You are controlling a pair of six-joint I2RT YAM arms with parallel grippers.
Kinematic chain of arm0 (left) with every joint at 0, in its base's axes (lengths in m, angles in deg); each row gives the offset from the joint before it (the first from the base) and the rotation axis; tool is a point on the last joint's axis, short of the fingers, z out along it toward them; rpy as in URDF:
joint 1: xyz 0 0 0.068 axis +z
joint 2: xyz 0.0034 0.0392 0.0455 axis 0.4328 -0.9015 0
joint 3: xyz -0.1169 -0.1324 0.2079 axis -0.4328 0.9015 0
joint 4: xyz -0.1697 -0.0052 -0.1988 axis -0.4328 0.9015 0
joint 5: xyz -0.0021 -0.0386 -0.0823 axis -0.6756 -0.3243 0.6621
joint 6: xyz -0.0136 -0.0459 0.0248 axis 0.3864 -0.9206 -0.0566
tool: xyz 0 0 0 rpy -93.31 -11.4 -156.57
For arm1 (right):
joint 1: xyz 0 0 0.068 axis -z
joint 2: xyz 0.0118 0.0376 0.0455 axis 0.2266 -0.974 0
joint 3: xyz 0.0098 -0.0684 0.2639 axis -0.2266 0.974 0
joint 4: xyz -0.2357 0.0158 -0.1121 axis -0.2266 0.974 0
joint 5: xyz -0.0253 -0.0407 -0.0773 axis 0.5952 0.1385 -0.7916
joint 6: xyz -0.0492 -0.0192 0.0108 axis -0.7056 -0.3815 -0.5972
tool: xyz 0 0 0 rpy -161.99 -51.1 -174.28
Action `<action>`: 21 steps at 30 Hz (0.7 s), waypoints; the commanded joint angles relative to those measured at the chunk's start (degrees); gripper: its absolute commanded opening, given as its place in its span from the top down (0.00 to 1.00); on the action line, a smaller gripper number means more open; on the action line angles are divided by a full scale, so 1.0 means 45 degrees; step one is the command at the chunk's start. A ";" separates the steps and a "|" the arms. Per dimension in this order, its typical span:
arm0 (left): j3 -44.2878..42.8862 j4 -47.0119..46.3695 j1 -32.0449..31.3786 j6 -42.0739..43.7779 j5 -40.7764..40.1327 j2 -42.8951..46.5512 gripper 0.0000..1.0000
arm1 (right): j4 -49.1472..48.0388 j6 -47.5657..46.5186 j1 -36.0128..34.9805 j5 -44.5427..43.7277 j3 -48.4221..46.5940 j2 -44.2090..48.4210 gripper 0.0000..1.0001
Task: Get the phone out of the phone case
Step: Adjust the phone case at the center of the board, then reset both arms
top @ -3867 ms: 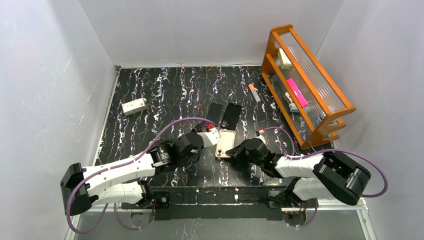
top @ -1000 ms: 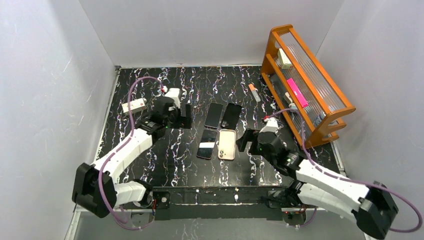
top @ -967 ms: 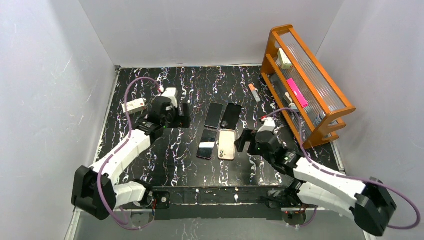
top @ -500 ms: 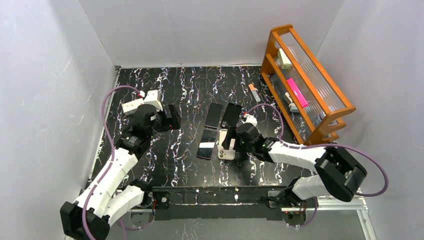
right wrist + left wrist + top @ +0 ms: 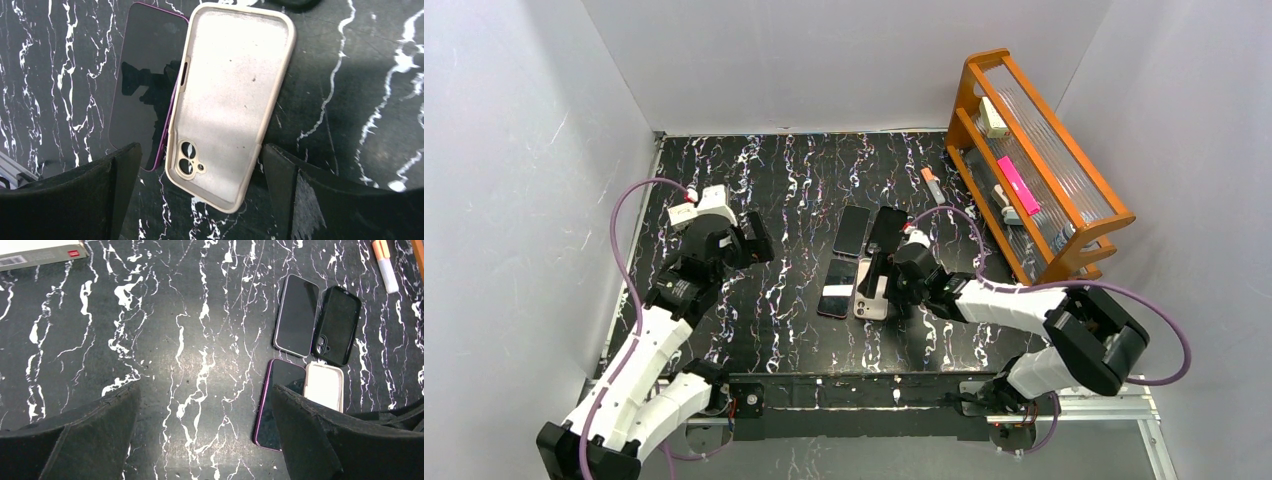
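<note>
The empty beige phone case (image 5: 230, 100) lies open side up on the black marbled table, its left rim overlapping the edge of the purple-rimmed phone (image 5: 145, 100), which lies screen up beside it. My right gripper (image 5: 200, 167) hangs open just above the case, one finger on each side, holding nothing. In the top view it (image 5: 876, 275) covers part of the case (image 5: 869, 306), next to the phone (image 5: 837, 287). My left gripper (image 5: 759, 240) is open and empty, well left of both. Its wrist view shows the phone (image 5: 280, 400) and case (image 5: 324, 390) at the right.
A second phone (image 5: 852, 230) and a black case (image 5: 886, 228) lie just behind the pair. A small white box (image 5: 686, 212) sits at the far left, an orange-capped marker (image 5: 932, 185) near the wooden rack (image 5: 1034, 160) at the right.
My right gripper has swung left from beside the case to above it. My left arm has drawn back to the left, away from the phones. The phone has not moved, but the case has shifted slightly left.
</note>
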State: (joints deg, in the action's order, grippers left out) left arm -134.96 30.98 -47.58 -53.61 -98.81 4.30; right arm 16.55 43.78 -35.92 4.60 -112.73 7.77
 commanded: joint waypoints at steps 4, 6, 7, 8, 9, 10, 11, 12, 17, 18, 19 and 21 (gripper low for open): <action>-0.2027 0.2365 -0.0087 -0.0751 -0.1467 0.1008 0.02 | 0.2253 -0.0015 0.0044 -0.2953 -0.0198 0.2896 0.01; -0.2399 0.2604 -0.0087 -0.0517 -0.1802 0.1627 0.02 | 0.2749 -0.0379 0.0033 -0.3821 0.0107 0.4256 0.01; -0.2591 0.2699 -0.0087 -0.0347 -0.2086 0.1975 0.02 | 0.3102 -0.0635 0.0033 -0.4268 0.0214 0.5002 0.01; -0.2742 0.2748 -0.0087 -0.0086 -0.2197 0.2383 0.02 | 0.3457 -0.0896 0.0035 -0.4670 0.0276 0.5772 0.01; -0.2888 0.2761 -0.0087 0.0239 -0.2210 0.2766 0.02 | 0.3787 -0.1249 0.0033 -0.5067 0.0274 0.6591 0.01; -0.3041 0.2790 -0.0087 0.0615 -0.2219 0.3185 0.02 | 0.4141 -0.1620 0.0033 -0.5414 0.0205 0.7337 0.01; -0.3197 0.2830 -0.0087 0.0881 -0.2313 0.3603 0.02 | 0.4532 -0.1999 0.0047 -0.5761 0.0082 0.8183 0.01; -0.3326 0.2842 -0.0087 0.1142 -0.2520 0.4147 0.02 | 0.4859 -0.2589 0.0044 -0.6080 -0.0073 0.8962 0.01; -0.3827 0.2791 -0.0087 0.2288 -0.4369 0.5899 0.02 | 0.5888 -0.4962 0.0047 -0.7134 -0.0974 1.2191 0.01; -0.3964 0.2828 -0.0087 0.2404 -0.4755 0.6052 0.02 | 0.6044 -0.5344 0.0034 -0.7269 -0.1101 1.2676 0.01; -0.4093 0.2869 -0.0087 0.2440 -0.5206 0.6125 0.02 | 0.6213 -0.5618 0.0035 -0.7452 -0.1219 1.3093 0.01; -0.4250 0.2956 -0.0087 0.2421 -0.5998 0.6137 0.02 | 0.6585 -0.6032 0.0036 -0.7842 -0.1416 1.3800 0.01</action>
State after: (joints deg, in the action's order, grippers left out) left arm -152.55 42.30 -47.77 -45.59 -116.12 32.61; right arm 41.77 25.05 -35.87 -24.16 -115.68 65.12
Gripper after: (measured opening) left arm 0.981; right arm 0.985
